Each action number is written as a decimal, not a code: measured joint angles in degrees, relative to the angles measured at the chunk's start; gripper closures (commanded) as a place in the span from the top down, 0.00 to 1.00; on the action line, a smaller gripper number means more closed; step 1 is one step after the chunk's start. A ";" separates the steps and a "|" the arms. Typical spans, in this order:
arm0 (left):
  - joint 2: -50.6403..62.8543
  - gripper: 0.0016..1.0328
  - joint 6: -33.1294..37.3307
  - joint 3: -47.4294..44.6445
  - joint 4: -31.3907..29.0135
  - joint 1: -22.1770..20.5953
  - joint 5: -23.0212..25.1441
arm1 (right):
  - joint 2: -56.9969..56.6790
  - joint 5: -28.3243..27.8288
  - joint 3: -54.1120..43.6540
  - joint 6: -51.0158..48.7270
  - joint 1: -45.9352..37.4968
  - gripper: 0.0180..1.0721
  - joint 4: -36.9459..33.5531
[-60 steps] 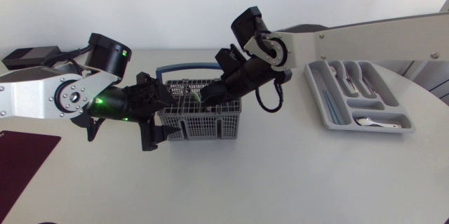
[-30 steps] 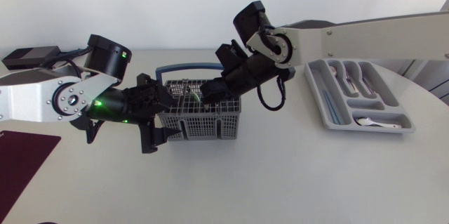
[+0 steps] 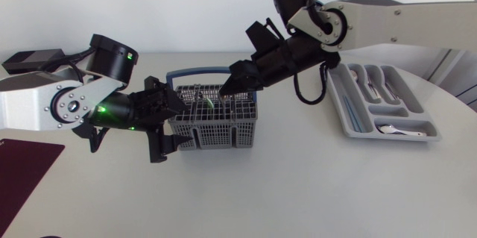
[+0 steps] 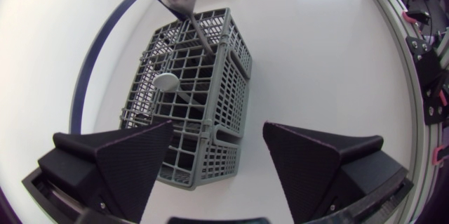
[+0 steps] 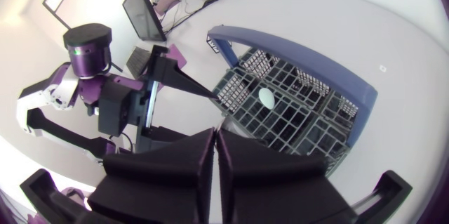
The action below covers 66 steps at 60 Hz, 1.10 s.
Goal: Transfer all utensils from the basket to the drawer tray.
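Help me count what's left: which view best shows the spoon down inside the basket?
The left wrist view: it looks down into the basket, showing the spoon, bowl and part of its handle. The right wrist view shows only its pale bowl. In the head view it's too small to make out.

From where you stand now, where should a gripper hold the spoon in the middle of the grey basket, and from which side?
Probably the neck under the bowl of the spoon, from above. The bowl points up, the handle goes down into a compartment of the basket, and its grid walls block the sides.
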 measured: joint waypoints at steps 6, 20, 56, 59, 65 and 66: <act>0.00 0.86 -0.04 0.00 -0.17 -0.44 -0.20 | -0.66 -2.45 0.83 0.00 -0.79 0.06 -1.70; 0.00 0.86 -0.46 0.00 -0.22 -1.22 -1.14 | -2.93 -6.56 2.45 0.02 -1.68 0.06 -4.24; -2.58 0.83 1.29 0.68 -1.03 -5.73 -4.28 | -17.33 1.14 1.36 -10.91 -17.00 0.06 -20.55; -2.56 0.83 1.60 1.01 -1.05 -6.38 -4.33 | -17.90 2.89 0.15 -13.14 -19.54 0.06 -21.68; -2.43 0.84 1.79 2.23 -0.98 -6.88 -4.48 | -18.86 7.39 -3.98 -17.20 -24.94 0.06 -22.25; -2.29 0.84 1.79 2.51 -0.92 -6.95 -4.48 | -18.93 8.11 -4.66 -17.92 -25.73 0.06 -22.23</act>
